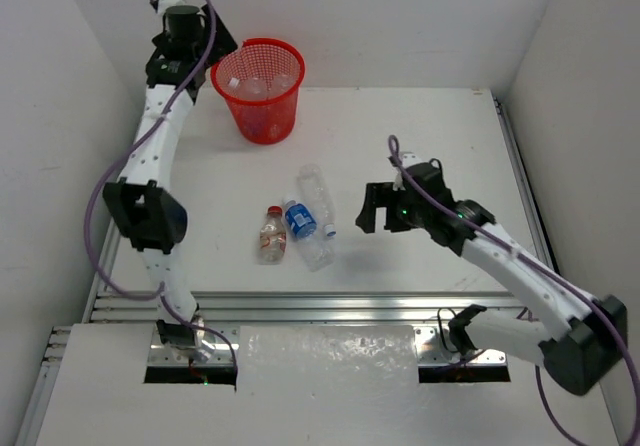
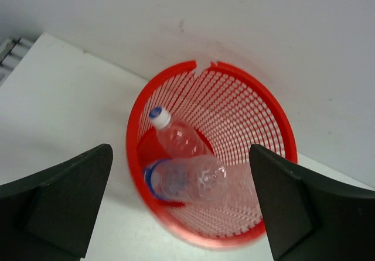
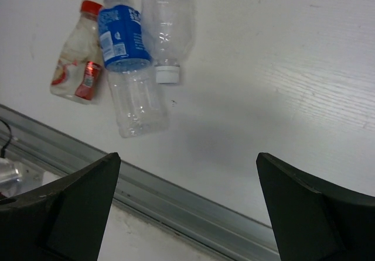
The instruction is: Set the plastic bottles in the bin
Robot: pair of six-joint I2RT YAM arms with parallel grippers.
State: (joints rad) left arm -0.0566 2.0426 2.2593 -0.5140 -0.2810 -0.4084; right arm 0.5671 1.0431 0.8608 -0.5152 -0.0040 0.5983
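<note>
1. The left pincer [image 2: 181,205] is held apart, empty, over the bin [image 2: 246,114], in which three clear bottles [image 2: 184,179] are contained.
2. The right pincer [image 3: 187,208] is held apart, empty, beside three bottles [image 1: 303,228] laid on the bench [image 1: 430,146].

The bin [image 2: 246,114] is red plastic mesh, kinda glossy along the rim. The bottles are all thin clear plastic catching glare: the blue-label bottle [image 3: 126,68] has a shiny printed wrap, the red-cap bottle [image 3: 76,62] looks cloudier, and the plain bottle [image 3: 167,21] is ribbed. The table [image 3: 304,68] is matt white with faint wood grain, edged by a dull brushed-metal rail [image 3: 176,198].
</note>
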